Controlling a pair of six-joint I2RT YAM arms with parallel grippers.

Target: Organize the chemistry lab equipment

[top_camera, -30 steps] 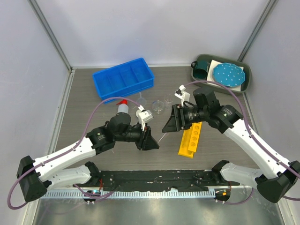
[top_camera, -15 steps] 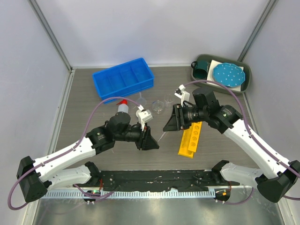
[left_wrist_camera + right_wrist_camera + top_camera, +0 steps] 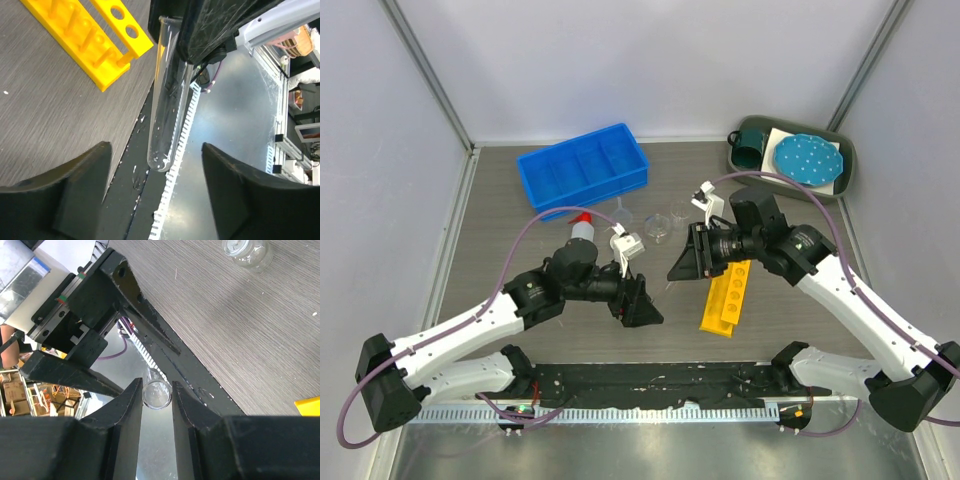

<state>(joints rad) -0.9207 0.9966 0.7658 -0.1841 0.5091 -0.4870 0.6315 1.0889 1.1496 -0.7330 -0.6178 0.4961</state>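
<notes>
From above, the right gripper hangs just left of the rack, bottle and beakers farther left. Left wrist: left gripper gapes wide, tube tip seemingly between its fingers. Right wrist: right fingers pinch the tube.

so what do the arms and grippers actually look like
Both the left arm and right arm have white shell links with black joints, each trailed by a looping purple cable. The left gripper and right gripper are black with broad wedge-shaped fingers, and a small white block sits at each wrist.
</notes>
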